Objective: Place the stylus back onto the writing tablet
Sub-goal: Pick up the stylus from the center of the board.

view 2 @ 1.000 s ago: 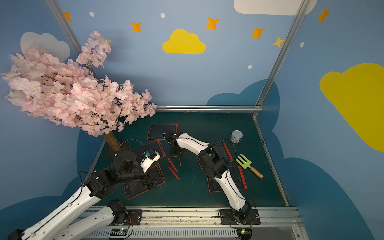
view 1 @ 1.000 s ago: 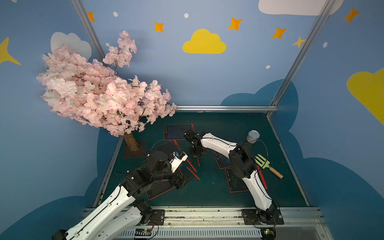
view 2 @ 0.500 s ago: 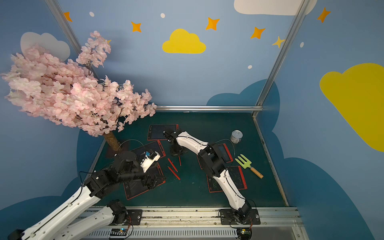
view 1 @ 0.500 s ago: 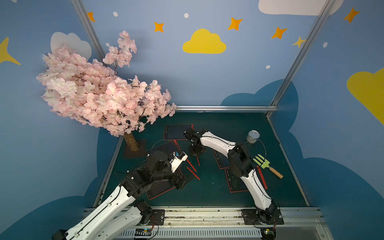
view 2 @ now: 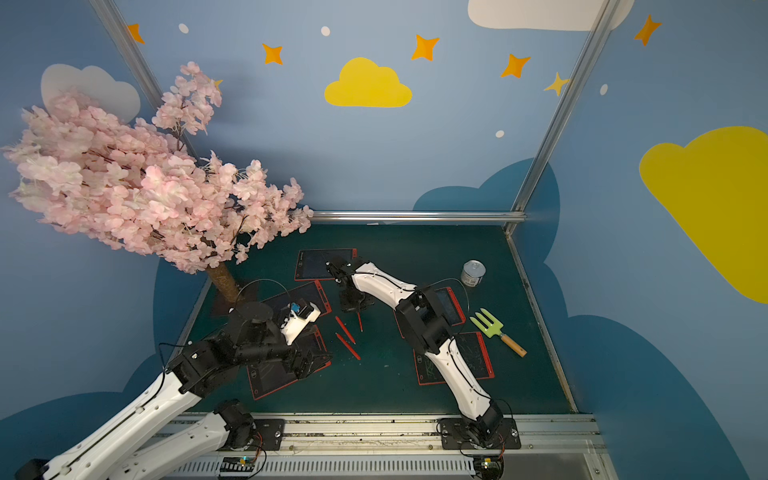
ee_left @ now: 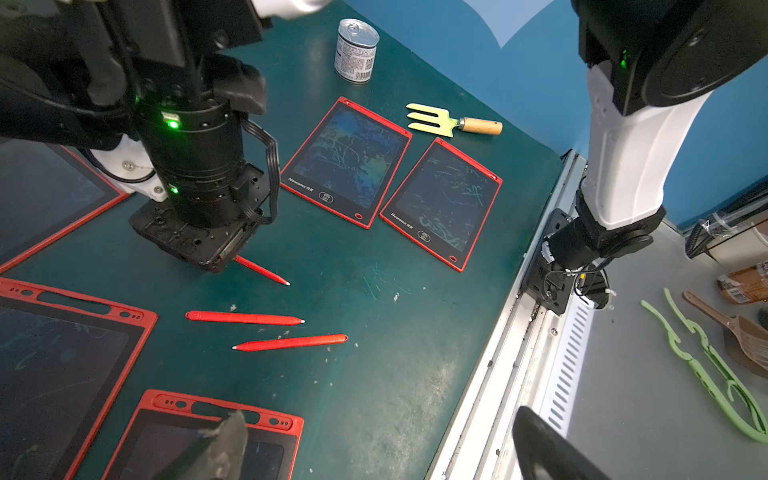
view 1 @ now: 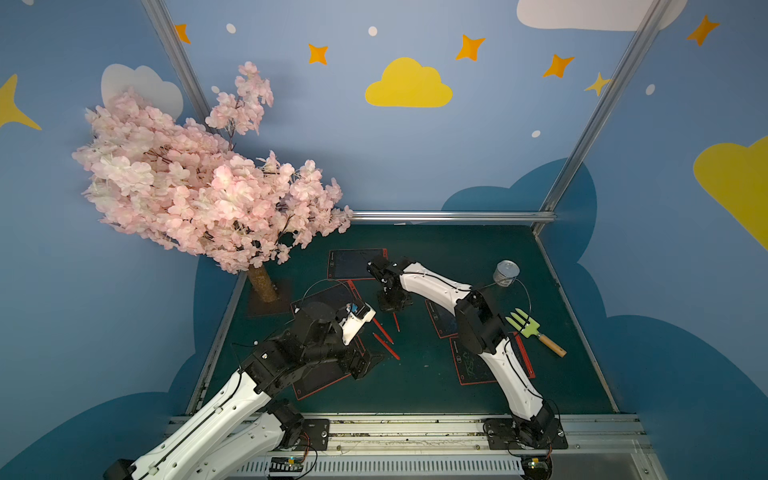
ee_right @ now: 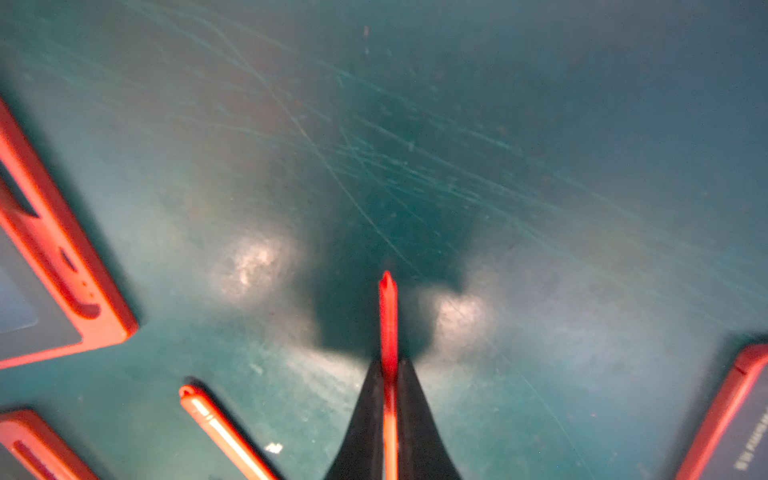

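Right pincer [ee_right: 389, 368] hardly shifted, pinching stylus [ee_right: 387, 316] over open mat [ee_right: 457, 145], left pincer [ee_left: 380, 415] spread, tablet [ee_right: 45, 232] edge beside

Slim red stylus [ee_left: 262, 270] slants, white tip down, near the writing tablet [ee_left: 62, 361]. Tablet lies flat, red-framed, dark-screened.

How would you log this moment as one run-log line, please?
right gripper: shut on pen | left gripper: open | other pens: loose on mat | pen on tablet: not yet

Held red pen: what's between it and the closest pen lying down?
Only bare green mat, seen in the left wrist view, between the held stylus in the right gripper and the nearest loose stylus.
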{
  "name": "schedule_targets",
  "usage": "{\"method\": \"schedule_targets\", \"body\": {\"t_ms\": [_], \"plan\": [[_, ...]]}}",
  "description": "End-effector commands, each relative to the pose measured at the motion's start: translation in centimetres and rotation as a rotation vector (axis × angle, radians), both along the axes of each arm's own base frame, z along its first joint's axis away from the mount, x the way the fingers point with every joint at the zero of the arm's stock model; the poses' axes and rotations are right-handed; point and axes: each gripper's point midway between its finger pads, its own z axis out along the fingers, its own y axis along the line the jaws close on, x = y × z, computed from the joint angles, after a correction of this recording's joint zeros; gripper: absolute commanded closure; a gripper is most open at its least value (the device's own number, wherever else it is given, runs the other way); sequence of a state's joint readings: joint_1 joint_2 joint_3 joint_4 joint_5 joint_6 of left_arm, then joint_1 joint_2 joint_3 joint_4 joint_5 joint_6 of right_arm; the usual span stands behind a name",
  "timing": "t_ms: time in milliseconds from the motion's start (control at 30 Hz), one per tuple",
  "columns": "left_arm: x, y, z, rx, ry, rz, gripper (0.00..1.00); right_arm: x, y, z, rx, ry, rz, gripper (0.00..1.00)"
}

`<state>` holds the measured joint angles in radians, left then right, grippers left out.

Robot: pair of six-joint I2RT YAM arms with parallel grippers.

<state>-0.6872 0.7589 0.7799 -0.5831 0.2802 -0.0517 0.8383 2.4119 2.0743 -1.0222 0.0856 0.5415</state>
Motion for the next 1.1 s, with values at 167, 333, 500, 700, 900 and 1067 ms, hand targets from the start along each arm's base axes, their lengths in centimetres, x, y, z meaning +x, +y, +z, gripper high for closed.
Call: {"method": "schedule_targets", "body": {"t_ms": [167,333,500,700,900,1067], "plan": [[-0.1,0.0,1.2,-0.031,-0.024,-0.001,0.01,0.5,-1.0,-1.5,-0.054,0.010,0.009,0.96],[-0.3,0.2,1.5,-0.042,-0.023,0.007,0.04,0.9,-1.3,-0.5,-0.033,0.001,0.012,0.97],[-0.1,-0.2,2.0,-0.086,0.003,0.028,0.05,1.4,-1.6,2.0,0.035,-0.027,0.026,0.98],[3.1,-1.5,2.2,-0.108,-0.006,0.108,0.04,2.4,-2.6,5.0,0.183,-0.053,0.060,0.98],[7.2,-4.1,2.6,-0.168,0.094,0.138,0.05,2.2,-4.5,8.6,0.267,-0.076,0.119,0.98],[8.5,-5.7,2.9,-0.208,0.125,0.114,0.09,1.4,-6.1,10.4,0.364,-0.096,0.119,0.98]]}}
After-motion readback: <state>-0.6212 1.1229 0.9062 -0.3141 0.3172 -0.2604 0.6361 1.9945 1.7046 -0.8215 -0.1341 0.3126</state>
